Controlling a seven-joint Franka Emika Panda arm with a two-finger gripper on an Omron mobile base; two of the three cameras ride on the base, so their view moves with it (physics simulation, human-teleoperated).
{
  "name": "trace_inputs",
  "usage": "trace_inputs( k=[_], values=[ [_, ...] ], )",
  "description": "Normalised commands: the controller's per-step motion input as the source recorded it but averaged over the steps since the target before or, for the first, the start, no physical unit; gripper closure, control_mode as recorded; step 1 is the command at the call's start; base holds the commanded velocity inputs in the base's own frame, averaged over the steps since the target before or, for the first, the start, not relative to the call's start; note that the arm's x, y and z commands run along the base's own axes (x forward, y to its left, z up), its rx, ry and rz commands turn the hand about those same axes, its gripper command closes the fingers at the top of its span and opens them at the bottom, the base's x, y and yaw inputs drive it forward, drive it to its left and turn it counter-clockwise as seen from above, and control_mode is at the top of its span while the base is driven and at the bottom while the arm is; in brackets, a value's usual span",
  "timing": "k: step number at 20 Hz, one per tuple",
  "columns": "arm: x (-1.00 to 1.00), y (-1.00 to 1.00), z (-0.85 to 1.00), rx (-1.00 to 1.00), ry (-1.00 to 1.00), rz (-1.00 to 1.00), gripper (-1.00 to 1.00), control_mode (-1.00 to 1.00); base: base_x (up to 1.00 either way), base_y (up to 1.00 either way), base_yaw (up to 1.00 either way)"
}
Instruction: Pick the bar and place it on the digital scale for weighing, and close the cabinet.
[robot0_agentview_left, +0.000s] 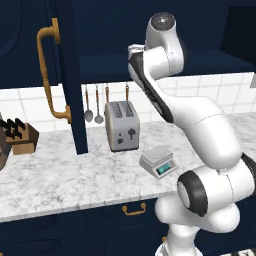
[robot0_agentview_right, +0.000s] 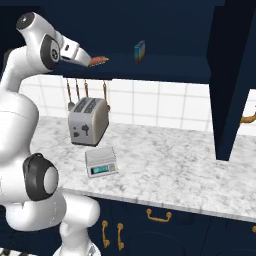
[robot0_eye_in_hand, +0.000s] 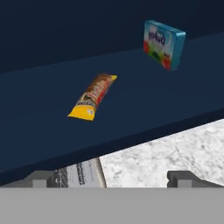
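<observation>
In the hand view the fingers (robot0_eye_in_hand: 112, 178) stand wide apart with nothing between them. The bar (robot0_eye_in_hand: 92, 96) lies flat on the cabinet's (robot0_eye_in_hand: 39, 100) navy shelf, ahead of the fingers and slightly to their left, well apart from them. Further right on the same shelf, a blue box (robot0_eye_in_hand: 163, 43) stands upright beyond the bar. Below the shelf edge the marble table (robot0_eye_in_hand: 175, 153) shows, with the toaster's (robot0_eye_in_hand: 81, 174) top just beside the left finger. In the right base view the scale (robot0_agentview_right: 101, 161) sits on the table in front of the toaster, far below the hand. The cabinet door (robot0_agentview_right: 232, 75) hangs open at the right.
</observation>
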Motion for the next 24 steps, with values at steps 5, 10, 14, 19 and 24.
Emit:
trace_inputs(
  k=[5,10,14,19,24],
  values=[
    [0.71,-0.05,-0.03,0.01,0.10,0.00,-1.00,-1.00,0.00,0.00,0.00],
    [0.56,-0.02,-0.19,0.01,0.00,-0.01,-1.00,-1.00,0.00,0.00,0.00],
    [0.53,0.00,-0.17,0.00,0.00,-0.03,-1.00,-1.00,0.00,0.00,0.00],
    [0.47,0.00,-0.18,0.00,0.00,-0.02,-1.00,-1.00,0.00,0.00,0.00],
    [0.47,0.00,-0.09,0.01,0.00,0.00,-1.00,-1.00,0.00,0.00,0.00]
  ],
)
